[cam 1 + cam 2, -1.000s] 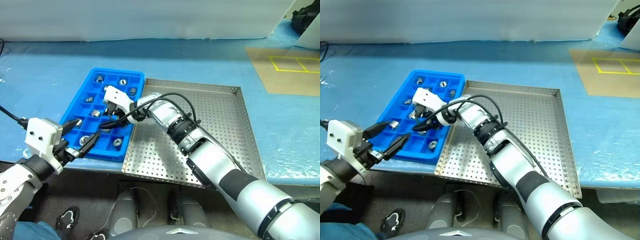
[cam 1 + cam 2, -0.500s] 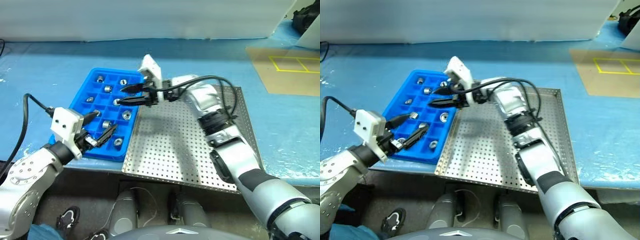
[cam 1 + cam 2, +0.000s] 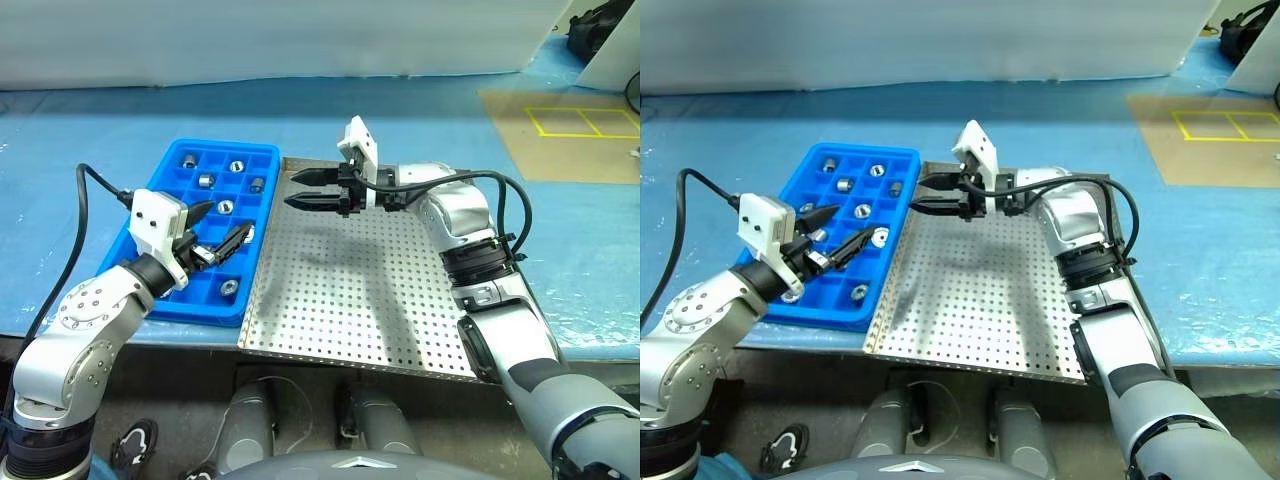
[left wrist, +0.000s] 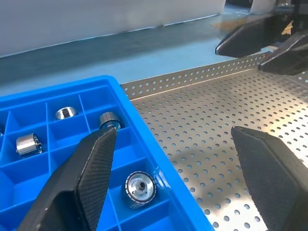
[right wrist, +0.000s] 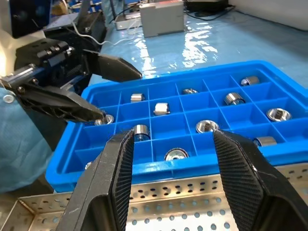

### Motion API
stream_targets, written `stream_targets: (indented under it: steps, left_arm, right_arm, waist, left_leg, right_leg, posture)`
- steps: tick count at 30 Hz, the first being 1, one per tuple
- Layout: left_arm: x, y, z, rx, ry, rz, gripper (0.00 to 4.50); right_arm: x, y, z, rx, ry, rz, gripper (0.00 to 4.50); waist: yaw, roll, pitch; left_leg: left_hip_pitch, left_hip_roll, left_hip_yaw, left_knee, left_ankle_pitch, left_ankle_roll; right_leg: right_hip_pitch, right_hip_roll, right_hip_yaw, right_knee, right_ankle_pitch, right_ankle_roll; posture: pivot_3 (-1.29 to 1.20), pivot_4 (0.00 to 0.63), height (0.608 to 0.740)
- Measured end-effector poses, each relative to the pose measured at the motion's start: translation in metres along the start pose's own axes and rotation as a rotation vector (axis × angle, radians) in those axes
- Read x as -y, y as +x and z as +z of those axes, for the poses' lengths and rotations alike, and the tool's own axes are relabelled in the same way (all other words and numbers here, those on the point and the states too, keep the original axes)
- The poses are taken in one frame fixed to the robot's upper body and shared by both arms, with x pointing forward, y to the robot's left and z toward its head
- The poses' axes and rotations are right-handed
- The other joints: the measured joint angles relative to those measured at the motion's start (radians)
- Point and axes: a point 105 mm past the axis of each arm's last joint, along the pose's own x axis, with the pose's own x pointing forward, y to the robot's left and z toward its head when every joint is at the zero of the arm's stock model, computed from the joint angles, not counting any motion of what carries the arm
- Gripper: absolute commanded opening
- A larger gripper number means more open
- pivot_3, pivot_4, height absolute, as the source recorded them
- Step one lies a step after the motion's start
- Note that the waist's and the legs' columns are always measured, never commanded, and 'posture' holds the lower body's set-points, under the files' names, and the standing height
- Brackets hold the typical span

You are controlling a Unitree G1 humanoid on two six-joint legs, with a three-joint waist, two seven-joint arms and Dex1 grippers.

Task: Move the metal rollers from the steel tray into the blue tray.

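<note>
Nearest you, the left claw [image 3: 218, 238] hangs over the near end of the blue tray [image 3: 166, 181], fingers spread and empty. That tray lies toward the table's [image 3: 90, 130] left side, its long edge touching the steel tray [image 3: 370, 300]. The rollers [image 3: 205, 181] sit one to a compartment in the blue tray; I count twelve or so across the grid. The steel tray's perforated floor looks bare in every view, so I judge the transfer done or nearly so. Farther back, your right claw [image 3: 303, 189] hovers over the steel tray's far left corner, fingers parted, holding nothing. Next, check the steel tray's hidden right portion under the arm; if nothing remains, pull both arms clear.
</note>
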Motion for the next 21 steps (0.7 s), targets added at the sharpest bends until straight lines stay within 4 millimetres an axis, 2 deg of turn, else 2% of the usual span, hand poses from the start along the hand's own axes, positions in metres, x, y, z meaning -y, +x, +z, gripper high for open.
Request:
stream_targets:
  steps: [7,21]
  left_arm:
    - [-0.001,0.002,0.001,0.022,-0.007,0.021,4.03]
    - [-0.002,0.002,0.002,0.043,0.003,0.045,4.03]
  right_arm:
    - [-0.004,0.001,0.007,0.019,-0.024,0.015,2.65]
    - [0.007,-0.006,0.004,-0.006,-0.035,-0.038,2.65]
  waist:
    - [0.001,0.000,0.000]
    - [0.000,0.000,0.000]
  left_leg:
    - [0.000,0.000,0.000,0.000,0.000,0.000]
    - [0.000,0.000,0.000,0.001,0.000,0.001]
  right_leg:
    - [0.000,0.000,0.000,0.000,0.000,0.000]
    - [0.001,0.000,0.000,0.000,0.000,0.000]
  posture:
    - [-0.16,0.150,0.740]
    - [-0.19,0.150,0.740]
